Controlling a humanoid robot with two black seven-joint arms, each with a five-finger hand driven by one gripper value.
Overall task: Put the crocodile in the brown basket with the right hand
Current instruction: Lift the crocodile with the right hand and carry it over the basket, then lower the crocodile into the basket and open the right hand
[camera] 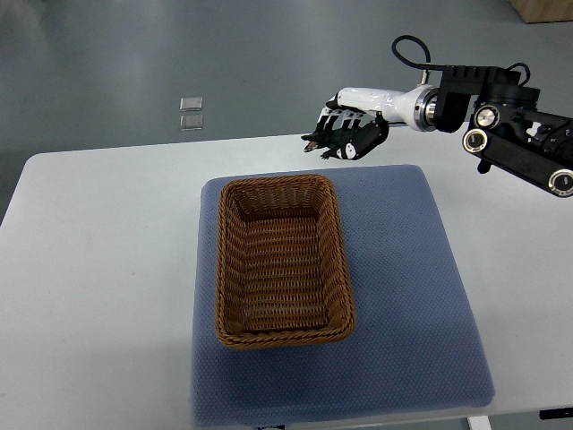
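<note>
Right hand: my right hand (pixel 351 128) reaches in from the right on a white forearm (pixel 389 100) with black joints behind it.
Fingers: my dark fingers (pixel 365 138) are curled tight around the crocodile, gripping its body.
Crocodile: the crocodile (pixel 319 142), small and dark, sticks out of my grip with 1 end pointing left. It is held in the air over the far edge of the bench and touches nothing but my fingers.
Basket: the brown basket (pixel 220 269), woven and rectangular, sits lengthwise on the left part of the mat. Its far rim lies near the crocodile but apart from it, toward me and slightly left.
Mat: a blue mat (pixel 421 296) lies flat under the basket.
Bench: the white bench (pixel 89 269) carries the mat.
Floor: 2 small pale squares (pixel 191 113) lie on the grey floor beyond the bench.
</note>
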